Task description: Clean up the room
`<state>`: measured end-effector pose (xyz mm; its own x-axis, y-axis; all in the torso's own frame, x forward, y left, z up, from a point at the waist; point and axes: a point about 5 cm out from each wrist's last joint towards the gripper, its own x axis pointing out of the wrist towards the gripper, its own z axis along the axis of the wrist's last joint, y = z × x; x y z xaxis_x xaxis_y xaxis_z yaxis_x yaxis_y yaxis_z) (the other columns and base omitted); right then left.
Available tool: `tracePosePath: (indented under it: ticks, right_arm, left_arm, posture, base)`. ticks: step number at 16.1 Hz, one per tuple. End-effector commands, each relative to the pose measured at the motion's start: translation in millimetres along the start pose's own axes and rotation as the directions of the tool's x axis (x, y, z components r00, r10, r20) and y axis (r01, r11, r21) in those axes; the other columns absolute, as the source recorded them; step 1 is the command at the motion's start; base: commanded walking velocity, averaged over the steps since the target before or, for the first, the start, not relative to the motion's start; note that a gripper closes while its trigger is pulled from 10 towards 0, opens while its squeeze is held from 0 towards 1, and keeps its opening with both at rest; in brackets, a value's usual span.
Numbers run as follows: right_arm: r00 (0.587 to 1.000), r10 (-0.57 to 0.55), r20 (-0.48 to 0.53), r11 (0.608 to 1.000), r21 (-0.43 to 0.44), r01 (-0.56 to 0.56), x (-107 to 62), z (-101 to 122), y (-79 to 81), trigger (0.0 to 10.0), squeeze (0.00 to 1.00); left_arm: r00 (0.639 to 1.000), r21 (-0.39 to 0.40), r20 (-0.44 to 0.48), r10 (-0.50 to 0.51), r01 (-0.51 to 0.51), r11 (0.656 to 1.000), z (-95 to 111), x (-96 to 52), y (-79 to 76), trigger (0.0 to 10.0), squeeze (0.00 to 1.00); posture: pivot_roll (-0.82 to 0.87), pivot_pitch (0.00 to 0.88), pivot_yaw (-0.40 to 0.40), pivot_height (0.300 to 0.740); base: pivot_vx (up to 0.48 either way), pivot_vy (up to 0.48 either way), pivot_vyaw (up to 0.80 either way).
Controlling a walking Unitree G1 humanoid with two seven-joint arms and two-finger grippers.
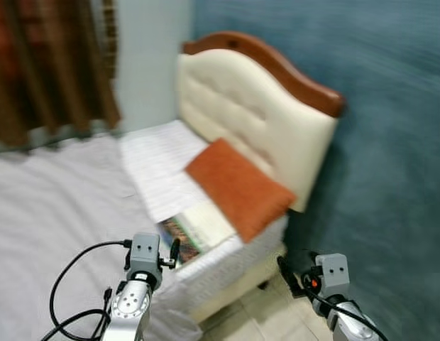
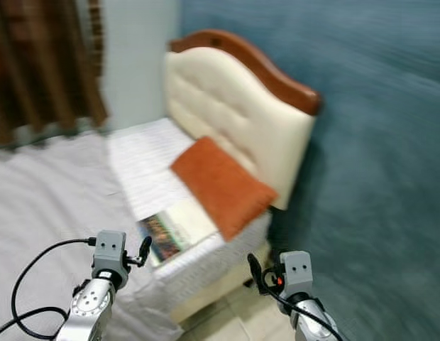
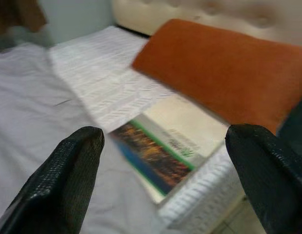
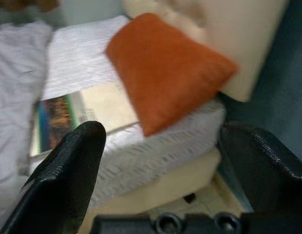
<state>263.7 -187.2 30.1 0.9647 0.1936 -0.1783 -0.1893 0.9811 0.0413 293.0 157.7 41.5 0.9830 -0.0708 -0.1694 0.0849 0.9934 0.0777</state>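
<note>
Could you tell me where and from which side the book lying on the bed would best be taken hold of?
Probably by the book's corner nearest the bed's edge, coming from the foot-side. It lies flat, its far end is tucked under the orange cushion, and the open left hand is already beside that free end.

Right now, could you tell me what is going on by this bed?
The robot faces the head of a bed, the view blurred. An orange pillow leans against the cream headboard, and a book lies on the mattress beside it. Both grippers are open and hold nothing: the left gripper points at the book, the right gripper at the bed's corner.
</note>
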Motion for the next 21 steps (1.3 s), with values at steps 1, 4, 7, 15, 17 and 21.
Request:
tracePosePath:
  ticks: [1,4,7,15,17,21]
  right_arm:
    - [1.0,-0.023,0.02,1.0,-0.002,0.023,-0.9,4.7,-5.0,10.0,0.0]
    - [0.998,-0.048,0.033,0.999,0.001,0.048,-1.1,6.3,-7.3,10.0,0.0]
    - [0.995,-0.085,0.053,0.996,0.029,0.084,-2.5,7.7,-10.9,10.0,0.0]
    - [0.994,-0.093,0.049,0.995,0.043,0.091,-3.0,5.9,-11.3,10.0,0.0]
    - [0.994,-0.099,0.051,0.994,0.042,0.097,-4.2,6.1,-12.9,10.0,0.0]
    - [0.992,-0.111,0.052,0.993,0.045,0.109,-6.2,4.6,-15.1,10.0,0.0]
  left_arm:
    - [1.0,0.004,0.009,-0.025,0.025,1.0,2.7,3.2,-3.5,10.0,0.0]
    - [0.999,0.011,0.018,-0.046,0.046,0.999,5.1,4.6,-5.8,10.0,0.0]
    - [0.992,0.091,0.009,-0.123,0.122,0.988,9.3,10.1,-11.5,10.0,0.0]
    - [0.981,0.103,0.041,-0.192,0.187,0.977,15.6,13.5,-17.5,10.0,0.0]
    - [0.979,0.103,0.035,-0.2,0.196,0.975,13.4,13.5,-17.9,10.0,0.0]
    - [0.978,0.089,0.037,-0.207,0.204,0.975,12.2,13.9,-21.3,10.0,0.0]
  posture:
    - [-0.05,0.0,-0.045,0.74]
    - [-0.05,0.0,-0.044,0.74]
    - [-0.05,0.0,-0.048,0.74]
    - [-0.05,0.0,-0.036,0.74]
    - [-0.07,0.0,-0.032,0.74]
    - [-0.07,0.0,-0.028,0.74]
  base:
    - [0.0,-0.289,-0.77]
    - [0.0,-0.303,-0.77]
    - [0.0,0.0,-0.78]
    - [0.0,0.0,-0.78]
    - [0.0,0.0,-0.78]
    - [0.0,0.0,-0.78]
